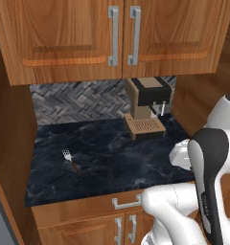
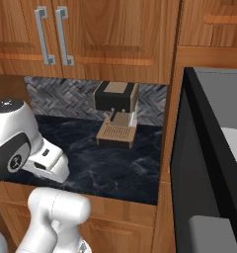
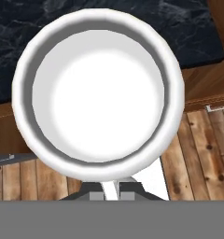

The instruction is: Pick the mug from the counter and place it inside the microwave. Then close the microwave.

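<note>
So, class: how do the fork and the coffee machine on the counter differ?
The fork is small and lies flat near the counter's front; the coffee machine is bulky and stands upright against the backsplash. The fork is pale with a dark handle; the machine is brown and black. Both rest on the black counter.

White mug upright above counter edge

- Counter: black marble-look slab with faint white veins.
- Coffee machine: brown and black, at the back edge, toward the right corner.
- Fork: dark handle, near the front-left.
</note>
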Robot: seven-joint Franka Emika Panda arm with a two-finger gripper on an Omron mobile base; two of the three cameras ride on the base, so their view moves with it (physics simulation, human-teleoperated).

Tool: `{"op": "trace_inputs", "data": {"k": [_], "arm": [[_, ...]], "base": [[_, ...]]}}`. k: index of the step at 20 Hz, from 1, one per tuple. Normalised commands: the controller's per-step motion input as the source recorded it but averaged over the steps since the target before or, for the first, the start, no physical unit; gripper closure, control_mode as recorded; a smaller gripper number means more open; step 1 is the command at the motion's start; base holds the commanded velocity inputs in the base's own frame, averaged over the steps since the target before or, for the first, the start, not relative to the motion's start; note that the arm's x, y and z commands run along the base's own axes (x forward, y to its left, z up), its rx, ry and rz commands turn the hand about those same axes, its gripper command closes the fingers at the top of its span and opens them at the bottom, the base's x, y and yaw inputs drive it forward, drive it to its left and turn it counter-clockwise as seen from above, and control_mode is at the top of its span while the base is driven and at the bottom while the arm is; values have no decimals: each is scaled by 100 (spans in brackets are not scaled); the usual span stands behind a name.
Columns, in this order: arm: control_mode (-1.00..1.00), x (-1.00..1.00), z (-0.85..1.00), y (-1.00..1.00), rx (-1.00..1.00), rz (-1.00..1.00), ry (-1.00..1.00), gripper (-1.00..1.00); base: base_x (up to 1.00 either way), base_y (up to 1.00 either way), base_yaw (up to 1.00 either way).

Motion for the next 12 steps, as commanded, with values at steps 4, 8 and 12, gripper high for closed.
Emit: {"op": "trace_inputs", "data": {"k": [4, 8, 12], "arm": [[-100, 0, 0, 0, 0, 0, 1, 100], [-100, 0, 0, 0, 0, 0, 0, 100], [-100, 0, 0, 0, 0, 0, 0, 100]], "base": [[0, 0, 0], [0, 0, 0], [0, 0, 0]]}}
